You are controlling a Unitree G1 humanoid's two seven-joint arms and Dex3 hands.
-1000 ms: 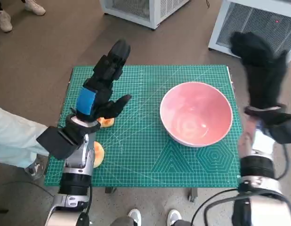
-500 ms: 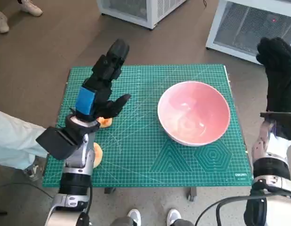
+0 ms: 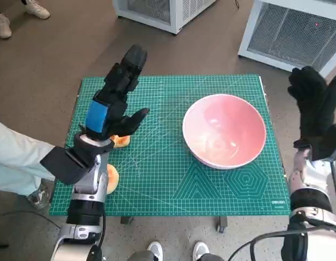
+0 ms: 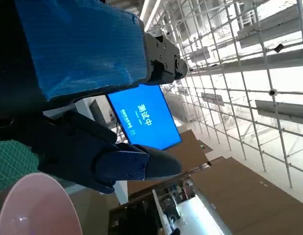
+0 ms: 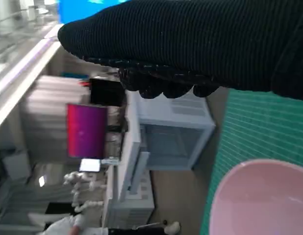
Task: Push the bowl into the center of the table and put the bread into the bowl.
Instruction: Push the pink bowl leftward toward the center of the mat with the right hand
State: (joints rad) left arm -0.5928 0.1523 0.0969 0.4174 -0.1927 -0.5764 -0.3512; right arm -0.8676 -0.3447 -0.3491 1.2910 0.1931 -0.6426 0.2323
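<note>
A pink bowl (image 3: 224, 129) stands empty on the right half of the green cutting mat (image 3: 157, 179); its rim also shows in the left wrist view (image 4: 31, 205) and the right wrist view (image 5: 259, 196). Two pieces of bread lie at the mat's left: one (image 3: 122, 141) peeks out under my left hand, the other (image 3: 112, 176) sits beside my left forearm. My left hand (image 3: 114, 100) is raised above the mat's left side, fingers spread, holding nothing. My right hand (image 3: 315, 109) hangs in the air past the mat's right edge, open and apart from the bowl.
White metal cabinets (image 3: 290, 30) with grilles stand on the floor behind the table. A person's shoes (image 3: 37, 8) show at the far left, and a pale sleeve or trouser leg (image 3: 16, 160) lies close to the mat's left edge. Feet (image 3: 157, 250) show at the table's near edge.
My right hand has come down and nearer, from high above the table's right rear corner to just right of the bowl. The left hand and bowl have hardly moved.
</note>
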